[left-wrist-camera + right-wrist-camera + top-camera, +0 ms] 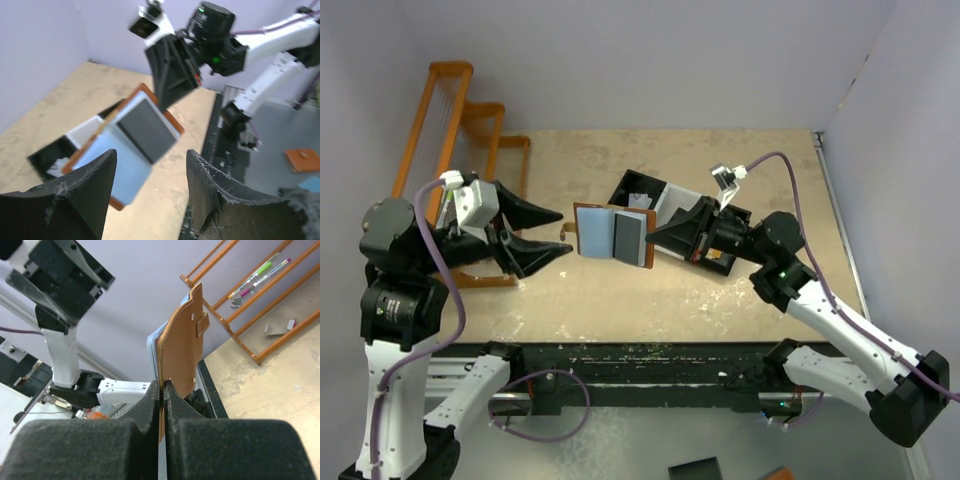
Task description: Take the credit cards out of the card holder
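Finding: the card holder (613, 233) hangs open above the middle of the tabletop (740, 300), pale lining facing up. The right fingers (655, 237) are clenched on its edge from 3 o'clock. The left fingers (558, 248) stand released and empty at its 9 o'clock, just short of it. One dark credit card (629, 235) sits in the right-hand leaf. I can make out no card lying outside the holder, so extraction looks barely begun; pulling this card, and any beneath it, remains.

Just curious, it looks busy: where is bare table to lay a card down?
Bare: the near strip between card holder and black rail; the far strip between orange rack and tray. Crowded: the middle, around left tool and right tool.
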Tool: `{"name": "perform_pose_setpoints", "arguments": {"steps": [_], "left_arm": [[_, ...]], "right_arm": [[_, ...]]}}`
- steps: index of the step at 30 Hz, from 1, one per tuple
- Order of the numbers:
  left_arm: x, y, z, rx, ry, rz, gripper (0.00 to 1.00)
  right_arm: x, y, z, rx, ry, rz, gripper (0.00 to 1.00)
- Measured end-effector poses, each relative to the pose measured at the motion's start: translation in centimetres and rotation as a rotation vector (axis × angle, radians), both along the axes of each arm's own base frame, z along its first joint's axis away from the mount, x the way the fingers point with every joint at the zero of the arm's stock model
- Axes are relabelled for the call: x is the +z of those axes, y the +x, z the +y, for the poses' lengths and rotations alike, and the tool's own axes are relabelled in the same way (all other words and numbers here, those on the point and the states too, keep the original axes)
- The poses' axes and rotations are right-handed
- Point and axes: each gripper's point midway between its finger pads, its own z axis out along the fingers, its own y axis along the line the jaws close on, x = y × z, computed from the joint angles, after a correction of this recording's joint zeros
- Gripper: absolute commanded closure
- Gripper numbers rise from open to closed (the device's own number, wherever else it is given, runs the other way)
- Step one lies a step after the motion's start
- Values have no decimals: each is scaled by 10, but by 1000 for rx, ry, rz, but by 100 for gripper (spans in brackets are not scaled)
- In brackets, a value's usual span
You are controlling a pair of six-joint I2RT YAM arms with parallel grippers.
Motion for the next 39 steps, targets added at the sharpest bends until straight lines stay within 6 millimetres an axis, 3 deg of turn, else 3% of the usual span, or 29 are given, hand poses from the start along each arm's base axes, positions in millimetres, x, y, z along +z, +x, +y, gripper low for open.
{"name": "perform_pose_setpoints", "arguments": {"steps": [3, 9, 12, 15, 20, 23, 26, 33, 36, 39], "left_arm": [[-22, -9, -7, -92, -5, 79, 41], [-84, 12, -19, -171, -32, 417, 39], [-93, 14, -22, -191, -51, 489, 24], [-73, 15, -20, -190, -27, 403, 19], [4, 16, -10, -123, 64, -58, 14], [14, 3, -8, -152, 104, -194, 9], [-10, 2, -10, -216, 148, -184, 9], [-77, 42, -19, -287, 206, 40, 7], [-89, 36, -31, -353, 221, 89, 7], [-98, 13, -47, -455, 234, 129, 8]], "right_arm": [[0, 3, 2, -4, 7, 7, 100], [7, 0, 1, 13, 69, 2, 100], [8, 0, 3, 33, 95, 6, 100], [2, 1, 8, 54, 88, 24, 100], [-4, -4, 10, 94, 55, 35, 100], [-3, -9, 10, 122, 46, 28, 100], [-4, -16, 11, 163, 39, 22, 100], [-20, -19, 23, 246, -8, 62, 100], [-26, -18, 27, 271, -32, 82, 100], [-25, -19, 30, 293, -44, 76, 100]]}}
